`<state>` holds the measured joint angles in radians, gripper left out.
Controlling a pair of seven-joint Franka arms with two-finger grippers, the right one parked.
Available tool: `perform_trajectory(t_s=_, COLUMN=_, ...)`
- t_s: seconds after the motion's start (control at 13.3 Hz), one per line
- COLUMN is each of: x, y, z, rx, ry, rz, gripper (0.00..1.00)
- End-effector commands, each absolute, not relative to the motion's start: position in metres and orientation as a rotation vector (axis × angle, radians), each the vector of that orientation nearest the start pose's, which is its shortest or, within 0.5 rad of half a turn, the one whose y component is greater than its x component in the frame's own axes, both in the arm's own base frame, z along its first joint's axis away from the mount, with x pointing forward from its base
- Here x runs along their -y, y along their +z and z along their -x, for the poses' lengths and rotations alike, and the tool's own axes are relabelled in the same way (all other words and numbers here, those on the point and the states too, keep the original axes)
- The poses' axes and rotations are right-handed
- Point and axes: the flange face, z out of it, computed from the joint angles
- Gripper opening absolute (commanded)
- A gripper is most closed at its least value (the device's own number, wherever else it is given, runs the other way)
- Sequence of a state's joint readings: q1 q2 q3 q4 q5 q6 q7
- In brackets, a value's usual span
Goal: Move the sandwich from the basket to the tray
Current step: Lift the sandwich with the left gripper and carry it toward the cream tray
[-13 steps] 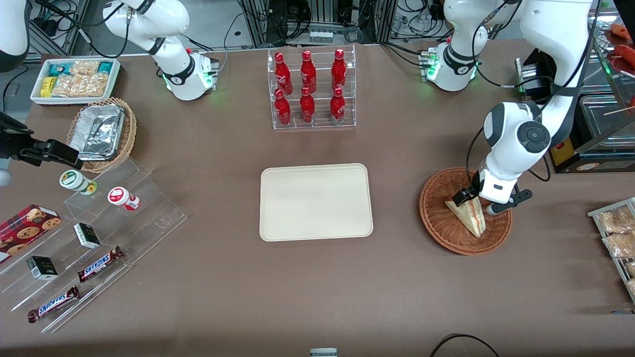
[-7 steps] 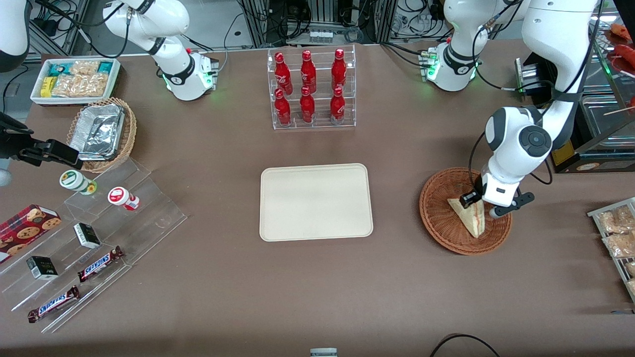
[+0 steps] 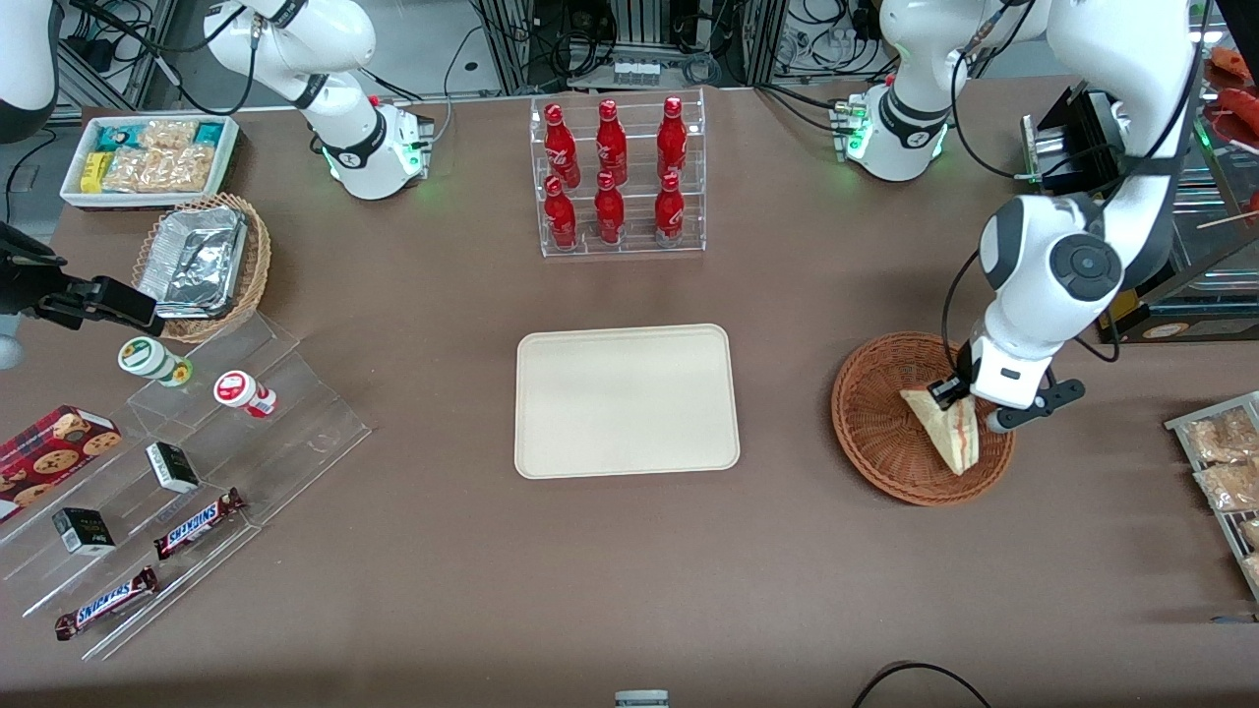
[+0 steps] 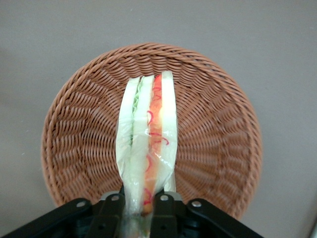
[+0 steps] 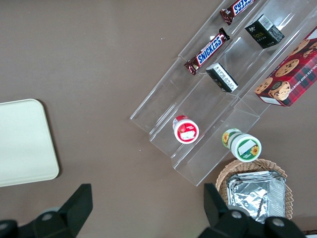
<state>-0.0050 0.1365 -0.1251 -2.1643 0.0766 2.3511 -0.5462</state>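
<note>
The sandwich (image 3: 951,439), a pale wedge in clear wrap with red and green filling, sits in the reddish-brown wicker basket (image 3: 873,433) toward the working arm's end of the table. My left gripper (image 3: 969,405) is closing on the wedge's wide end. In the left wrist view the sandwich (image 4: 148,130) stands edge-on between the two black fingers (image 4: 112,209) of the gripper (image 4: 140,204), with the basket (image 4: 213,124) underneath it. The cream tray (image 3: 627,400) lies flat mid-table, beside the basket; its corner (image 5: 22,144) shows in the right wrist view.
A clear rack of red bottles (image 3: 618,177) stands farther from the camera than the tray. Toward the parked arm's end are a stepped acrylic stand with snack bars (image 3: 177,472), a tan basket with foil container (image 3: 202,261) and a white bin (image 3: 148,157). Snack packets (image 3: 1225,462) lie beside the basket.
The left arm's wrist has risen and drifted toward the working arm's end, with the sandwich still in the basket. The grip on the wedge is only now closing.
</note>
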Motion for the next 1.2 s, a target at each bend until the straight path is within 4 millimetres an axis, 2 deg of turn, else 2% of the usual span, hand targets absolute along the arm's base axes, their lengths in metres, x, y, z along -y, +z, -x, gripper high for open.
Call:
perform_trajectory(t_s=0.0, x=0.124, y=0.404, z=-0.562, rx=0.462, ry=-0.057, rz=3.05, gripper=0.0)
perform_trajectory(t_s=0.07, x=0.144, y=0.42, z=-0.567, rx=0.424, ry=-0.042, rz=3.055, gripper=0.0)
perform_trajectory(t_s=0.22, x=0.188, y=0.432, z=-0.568, rx=0.333, ry=-0.016, rz=3.071, gripper=0.0)
perform_trajectory(t_s=0.3, x=0.207, y=0.435, z=-0.568, rx=0.303, ry=-0.028, rz=3.081, gripper=0.0)
perform_trajectory(t_s=0.45, x=0.26, y=0.435, z=-0.561, rx=0.24, ry=-0.044, rz=3.098, gripper=0.0)
perform_trajectory(t_s=0.6, x=0.303, y=0.419, z=-0.558, rx=0.153, ry=-0.034, rz=3.112, gripper=0.0)
perform_trajectory(t_s=0.75, x=0.357, y=0.406, z=-0.553, rx=0.098, ry=-0.016, rz=3.145, gripper=0.0)
perform_trajectory(t_s=0.97, x=0.414, y=0.379, z=-0.543, rx=0.037, ry=0.002, rz=3.152, gripper=0.0)
perform_trajectory(t_s=1.12, x=0.442, y=0.362, z=-0.538, rx=0.045, ry=-0.04, rz=3.177, gripper=0.0)
